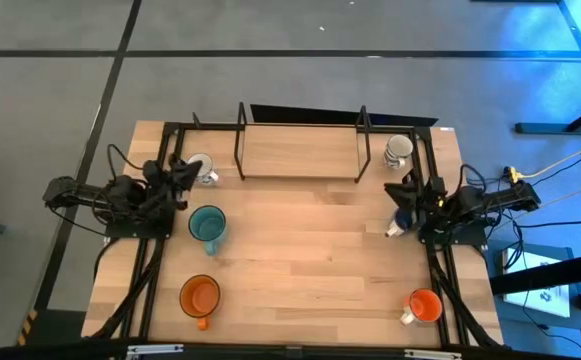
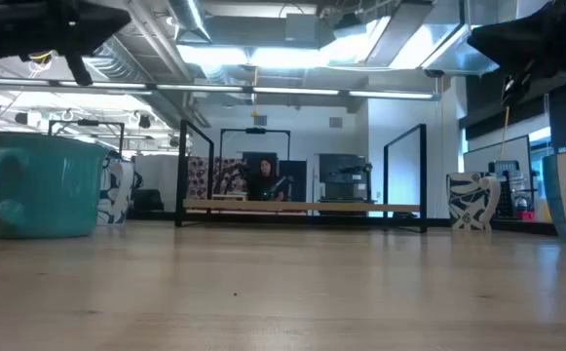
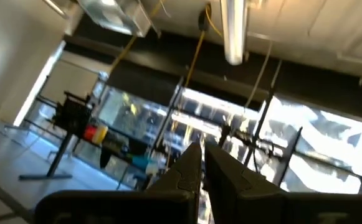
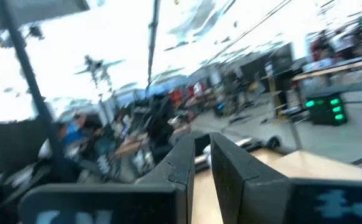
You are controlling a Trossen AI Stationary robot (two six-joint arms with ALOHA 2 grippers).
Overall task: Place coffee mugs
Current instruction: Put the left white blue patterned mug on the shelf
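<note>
step: between mugs, my read; neither arm carries anything, both pulled back to their edges of the surface (image 1: 300, 250)
left gripper (image 1: 182, 172): left edge, just beside white mug (image 1: 200, 167); fingers (image 3: 187, 168) clenched, empty
right gripper (image 1: 402, 190): right edge, above dark blue mug (image 1: 401, 217); fingers (image 4: 184, 158) nearly together, grasping nothing
teal mug (image 1: 208, 225): left side, near left arm, upright
orange mugs: front left (image 1: 200, 296), front right (image 1: 425, 305)
second white mug (image 1: 399, 148): back right, beside rack
rack (image 1: 300, 150): back centre, holds no mug
contents: mugs look empty
next: probably open fingers, descend on nearest mug rim or handle
</note>
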